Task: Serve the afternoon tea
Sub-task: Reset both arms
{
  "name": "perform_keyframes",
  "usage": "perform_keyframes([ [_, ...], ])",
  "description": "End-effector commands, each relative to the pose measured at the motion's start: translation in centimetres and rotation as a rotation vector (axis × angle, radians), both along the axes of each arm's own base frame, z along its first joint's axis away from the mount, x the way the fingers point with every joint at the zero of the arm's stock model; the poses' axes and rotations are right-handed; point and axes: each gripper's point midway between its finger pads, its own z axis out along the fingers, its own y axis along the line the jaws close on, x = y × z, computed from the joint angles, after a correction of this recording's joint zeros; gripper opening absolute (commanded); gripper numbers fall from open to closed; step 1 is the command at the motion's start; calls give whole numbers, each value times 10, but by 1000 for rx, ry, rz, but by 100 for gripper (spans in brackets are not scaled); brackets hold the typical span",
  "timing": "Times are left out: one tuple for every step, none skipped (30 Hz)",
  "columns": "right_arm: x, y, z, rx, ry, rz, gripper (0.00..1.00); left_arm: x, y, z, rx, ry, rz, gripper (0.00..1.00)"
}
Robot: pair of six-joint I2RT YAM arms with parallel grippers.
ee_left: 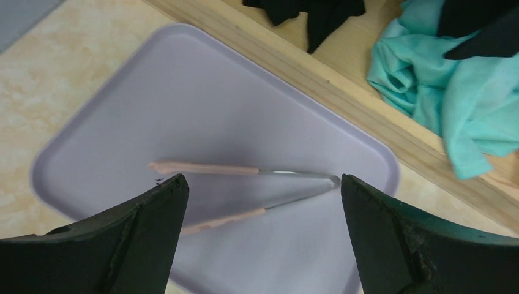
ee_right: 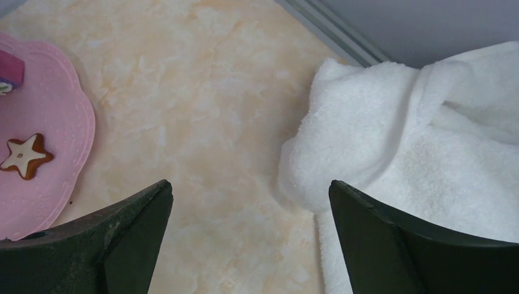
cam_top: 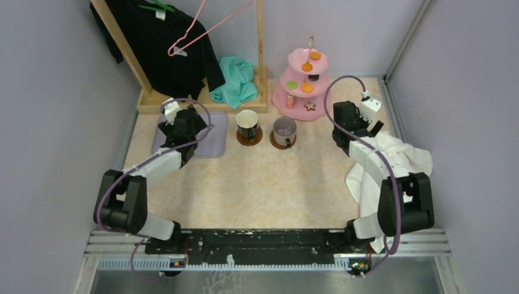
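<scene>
Two mugs, cream mug (cam_top: 247, 124) and see-through mug (cam_top: 284, 130), on two coasters (cam_top: 250, 143); one pink three-tier stand (cam_top: 323, 104). Sweets: three orange rounds (cam_top: 307, 87), one green round (cam_top: 292, 84), one black round (cam_top: 313, 78), one star cookie (ee_right: 23, 156). One tray (ee_left: 245, 110), one tongs (ee_left: 245, 170), one towel (ee_right: 428, 153).

The rectangular lilac plastic tray (ee_left: 232, 110) and scalloped pink plastic stand (ee_right: 61, 122) look matt. The white terry-cloth towel (ee_right: 428, 153) is fluffy, the beige marbled desk (ee_right: 202, 92) smooth
</scene>
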Motion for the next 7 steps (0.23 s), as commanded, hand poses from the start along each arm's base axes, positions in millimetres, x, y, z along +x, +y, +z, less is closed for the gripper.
perform_keyframes([
  [30, 8, 32, 40, -110, 12, 99, 13, 23, 11, 113, -67, 127, 99],
  [34, 10, 32, 37, -115, 28, 98, 14, 24, 11, 128, -77, 132, 99],
  [38, 13, 33, 30, -126, 55, 96, 15, 26, 10, 143, -89, 132, 99],
  [39, 14, 29, 16, -125, 78, 95, 16, 27, 9, 156, -100, 131, 99],
  [40, 14, 27, 7, -128, 94, 95, 16, 28, 9, 166, -112, 129, 99],
  [40, 14, 26, -5, -132, 99, 96, 17, 28, 7, 174, -120, 125, 99],
  [39, 13, 23, -11, -131, 94, 97, 18, 28, 7, 182, -130, 116, 99],
])
